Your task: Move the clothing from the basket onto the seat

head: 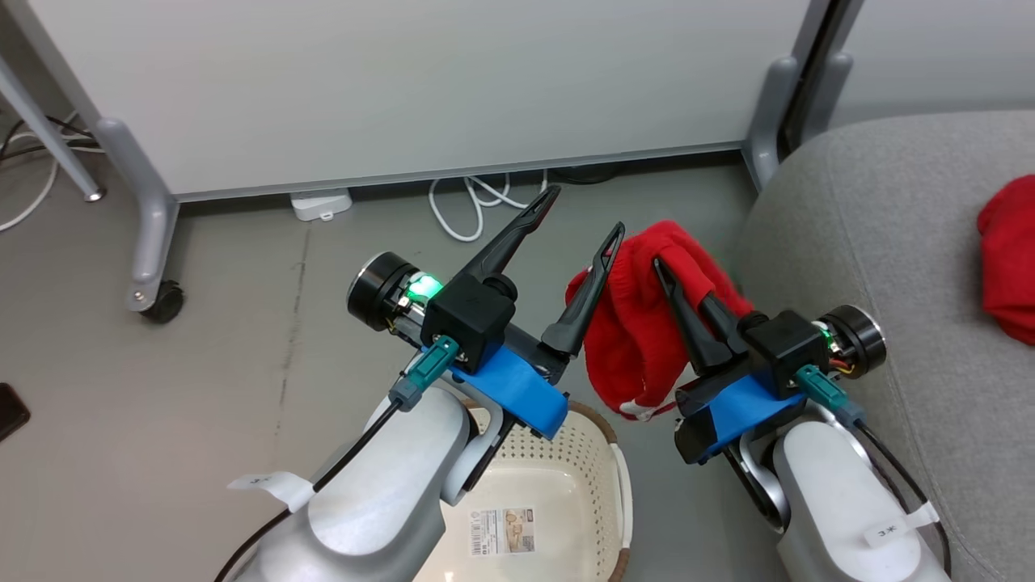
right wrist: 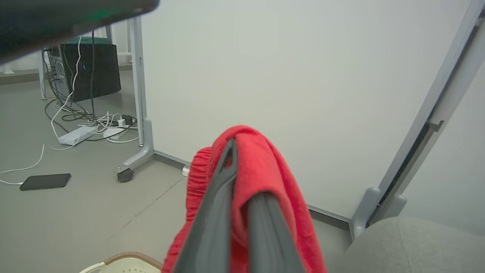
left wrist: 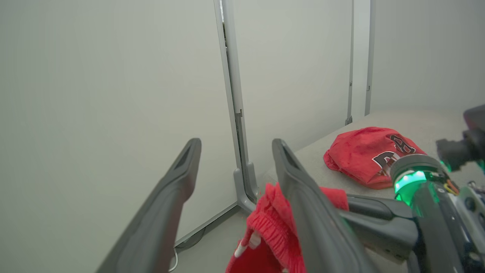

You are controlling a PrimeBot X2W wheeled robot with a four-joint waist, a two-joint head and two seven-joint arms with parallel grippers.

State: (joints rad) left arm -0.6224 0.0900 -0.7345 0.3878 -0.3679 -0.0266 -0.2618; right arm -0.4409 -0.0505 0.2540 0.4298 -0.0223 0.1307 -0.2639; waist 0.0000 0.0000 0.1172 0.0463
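Head view, centre: right tool point(head: 661, 268) pressed together, pinching the red clothing point(head: 618, 339) draped over it; left tool point(head: 587, 210), just to its left, stands spread wide, empty.

The basket point(head: 582, 469) sits left of the seat point(head: 881, 242). One garment point(head: 1011, 259) lies on the seat; a second garment point(head: 631, 339) hangs between basket and seat.

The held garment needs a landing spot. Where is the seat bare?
The seat is bare from its rounded edge, beside the held garment, across to the other red garment lying on it; crowded only there.
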